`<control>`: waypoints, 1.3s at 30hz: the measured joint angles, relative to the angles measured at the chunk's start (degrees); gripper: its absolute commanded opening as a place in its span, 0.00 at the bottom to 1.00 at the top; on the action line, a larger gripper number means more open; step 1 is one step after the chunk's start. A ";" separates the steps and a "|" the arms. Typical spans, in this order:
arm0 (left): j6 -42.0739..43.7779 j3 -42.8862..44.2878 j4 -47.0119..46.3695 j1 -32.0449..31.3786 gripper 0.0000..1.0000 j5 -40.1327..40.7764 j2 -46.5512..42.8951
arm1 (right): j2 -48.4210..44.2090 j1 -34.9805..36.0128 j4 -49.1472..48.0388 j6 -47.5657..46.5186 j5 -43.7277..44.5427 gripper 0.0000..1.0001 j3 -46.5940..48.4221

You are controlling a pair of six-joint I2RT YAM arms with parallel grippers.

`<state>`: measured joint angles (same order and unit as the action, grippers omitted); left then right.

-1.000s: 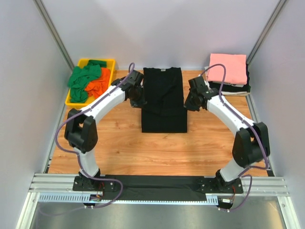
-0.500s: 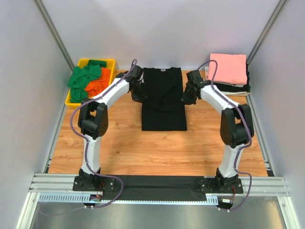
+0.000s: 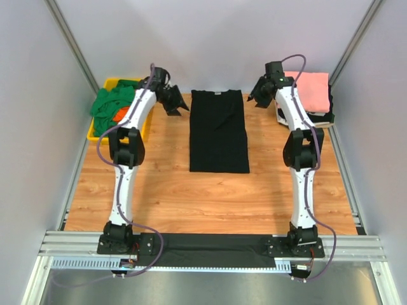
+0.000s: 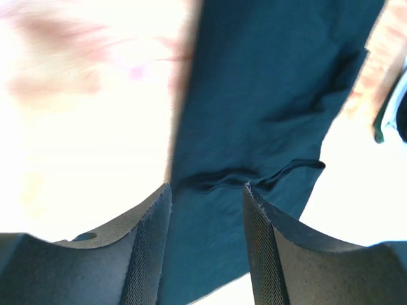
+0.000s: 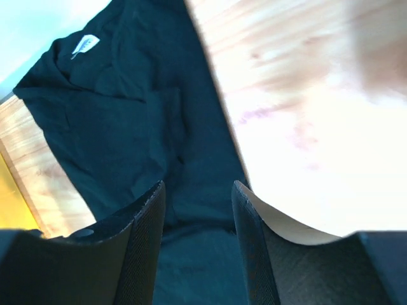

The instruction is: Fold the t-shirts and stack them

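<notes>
At the far left, a yellow tray point(image 3: 95, 136) holds crumpled green t-shirts point(image 3: 105, 105) and an orange t-shirt point(image 3: 118, 115). The left gripper point(image 3: 173, 105) hovers just beside it, fingers apart and empty. The black t-shirt point(image 3: 219, 133) lies flat on the table point(image 3: 159, 190), folded narrow. The right gripper point(image 3: 257, 96), also parted and empty, hangs near the folded pink t-shirt point(image 3: 313, 89).

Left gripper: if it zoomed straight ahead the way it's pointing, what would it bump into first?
Probably the flat black cloth t-shirt: it fills the space just ahead of the open left gripper in its wrist view, though depth is hard to judge.
</notes>
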<state>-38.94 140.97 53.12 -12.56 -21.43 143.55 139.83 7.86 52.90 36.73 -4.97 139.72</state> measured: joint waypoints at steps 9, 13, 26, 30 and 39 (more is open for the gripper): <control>1.16 -29.79 -2.47 0.50 0.53 0.61 -22.21 | -32.63 6.03 -8.00 -1.62 -0.57 0.51 -44.54; 1.95 -44.50 -6.60 -3.34 0.54 1.03 -31.78 | -42.10 8.92 -12.81 -2.08 -3.13 0.52 -61.92; -0.79 -82.84 -21.79 -6.99 0.72 2.97 -51.93 | -46.31 7.28 -22.38 -2.12 -7.15 0.47 -85.44; -2.71 -87.38 -26.23 -8.85 0.77 2.93 -51.93 | -45.88 7.28 -25.33 -2.14 -7.13 0.45 -86.25; -4.57 -87.91 -30.95 -10.51 0.65 3.96 -49.03 | -43.43 7.28 -28.89 -2.34 -8.04 0.39 -86.40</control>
<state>-43.51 53.06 22.17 -23.07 -17.47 94.52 96.40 15.14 24.01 34.39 -13.02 53.32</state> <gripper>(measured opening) 0.696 0.404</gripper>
